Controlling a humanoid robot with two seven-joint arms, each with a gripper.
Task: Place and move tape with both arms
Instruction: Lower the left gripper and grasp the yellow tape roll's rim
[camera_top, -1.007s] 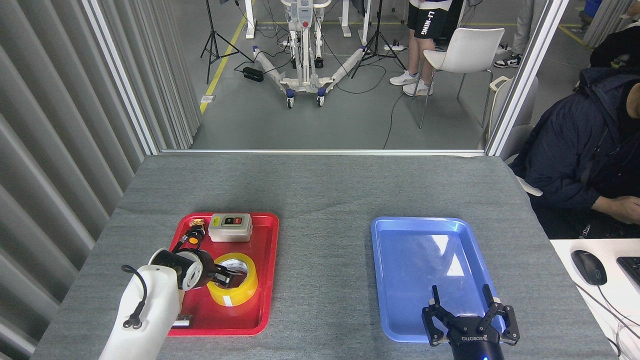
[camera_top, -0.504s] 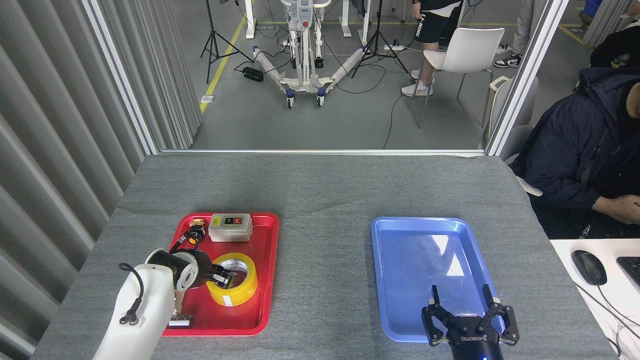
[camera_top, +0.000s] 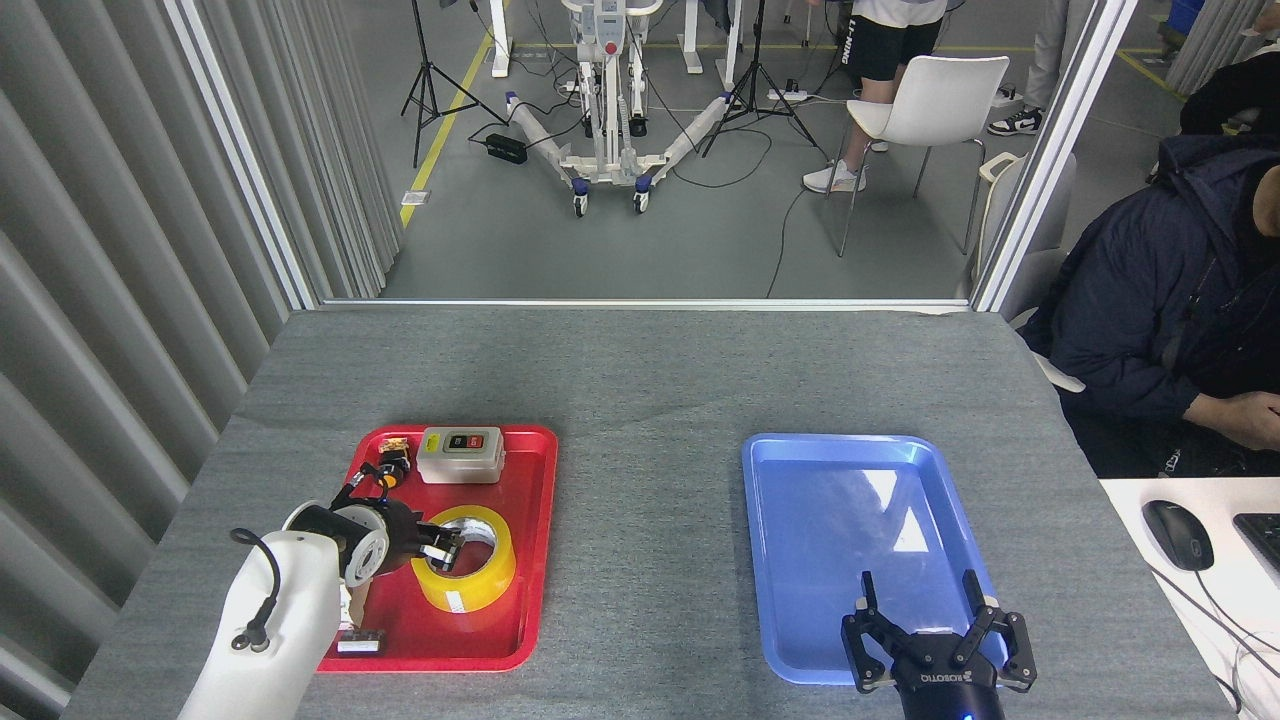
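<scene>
On the grey-covered table (camera_top: 640, 380), the left gripper (camera_top: 443, 547) reaches over the red tray (camera_top: 535, 540) near the front-left corner, its black fingers at the left wall of the tape (camera_top: 480, 582); whether they pinch it cannot be told from here. The yellow roll lies flat in the tray's front half, white label facing the front edge. Behind it, against the tray's far rim, sits a grey switch box (camera_top: 460, 454) beside a small black-and-orange part (camera_top: 388, 468). To the right, well apart, lies a blue tray (camera_top: 800, 520); the right gripper (camera_top: 920, 600) hovers at its front edge, fingers spread wide, holding nothing. At the table's right edge sits a person in a dark jacket (camera_top: 1150, 300).
</scene>
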